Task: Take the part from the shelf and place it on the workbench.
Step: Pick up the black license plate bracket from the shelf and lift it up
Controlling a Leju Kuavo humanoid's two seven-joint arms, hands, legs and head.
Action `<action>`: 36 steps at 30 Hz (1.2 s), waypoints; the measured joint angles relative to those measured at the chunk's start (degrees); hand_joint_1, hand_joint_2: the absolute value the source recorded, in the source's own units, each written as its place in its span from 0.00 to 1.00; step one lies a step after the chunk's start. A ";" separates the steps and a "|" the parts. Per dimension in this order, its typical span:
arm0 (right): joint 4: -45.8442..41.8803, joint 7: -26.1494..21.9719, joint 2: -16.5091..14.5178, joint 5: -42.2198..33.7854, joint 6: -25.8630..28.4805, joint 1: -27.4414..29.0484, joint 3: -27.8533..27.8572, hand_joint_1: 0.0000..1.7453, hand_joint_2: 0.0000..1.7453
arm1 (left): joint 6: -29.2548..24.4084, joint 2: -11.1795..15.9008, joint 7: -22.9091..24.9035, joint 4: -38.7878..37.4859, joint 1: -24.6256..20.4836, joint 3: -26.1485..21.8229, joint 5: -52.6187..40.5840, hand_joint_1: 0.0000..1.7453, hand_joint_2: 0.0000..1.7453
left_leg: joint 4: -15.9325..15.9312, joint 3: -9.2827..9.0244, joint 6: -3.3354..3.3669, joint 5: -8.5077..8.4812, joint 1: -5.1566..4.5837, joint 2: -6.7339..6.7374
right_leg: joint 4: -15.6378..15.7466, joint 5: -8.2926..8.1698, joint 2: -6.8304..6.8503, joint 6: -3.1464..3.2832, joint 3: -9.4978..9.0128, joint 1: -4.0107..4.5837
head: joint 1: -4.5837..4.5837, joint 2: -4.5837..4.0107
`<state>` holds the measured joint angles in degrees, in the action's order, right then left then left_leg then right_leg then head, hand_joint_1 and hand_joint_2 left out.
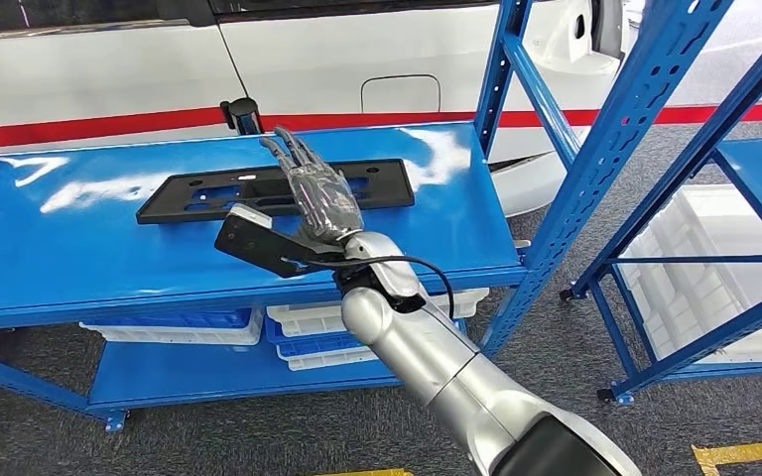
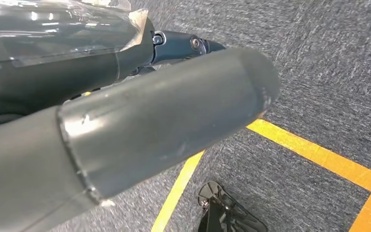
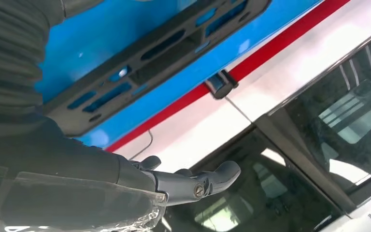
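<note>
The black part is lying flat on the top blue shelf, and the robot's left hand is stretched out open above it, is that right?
Not quite. It is the right hand that is stretched out open above the black part, as the head view shows. The part does lie flat on the top blue shelf.

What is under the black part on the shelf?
The part lies flat on the blue shelf, shelf showing through its slots. The right hand above covers its middle. Lower down: white bins.

A long, flat black plastic part point(image 1: 258, 190) with slotted cut-outs. It lies flat on the blue shelf's point(image 1: 79, 248) top level.
</note>
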<state>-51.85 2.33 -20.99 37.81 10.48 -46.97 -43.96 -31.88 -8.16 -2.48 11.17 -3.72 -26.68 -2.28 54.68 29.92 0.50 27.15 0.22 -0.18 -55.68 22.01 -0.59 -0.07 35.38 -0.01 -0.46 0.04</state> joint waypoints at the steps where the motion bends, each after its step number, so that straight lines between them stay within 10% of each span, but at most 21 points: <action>1: -0.12 0.28 -0.08 -1.57 0.33 -0.15 -1.05 0.00 1.00 | -0.05 -0.09 -0.09 0.00 -0.01 -0.44 0.21 0.00 0.00 | 0.00 0.00 0.00 0.01 0.00 0.00 | 0.00 0.00 0.00 0.00 0.00 0.00 | 0.00 0.00; 36: -1.46 3.37 -0.16 -30.10 2.56 -16.08 -28.04 0.00 1.00 | 1.10 -0.99 -3.27 0.00 -0.16 -7.20 3.61 0.00 0.00 | 0.57 0.26 0.72 0.37 -0.15 0.00 | 0.12 -0.07 -0.01 -0.15 -0.05 -0.31 | -0.02 0.00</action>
<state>-53.31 5.70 -21.16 7.71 13.05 -63.04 -72.00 -30.78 -9.15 -5.75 11.17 -3.88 -33.88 1.33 55.24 30.18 1.22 27.52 0.07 -0.18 -55.56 21.93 -0.60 -0.21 35.33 -0.32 -0.48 0.04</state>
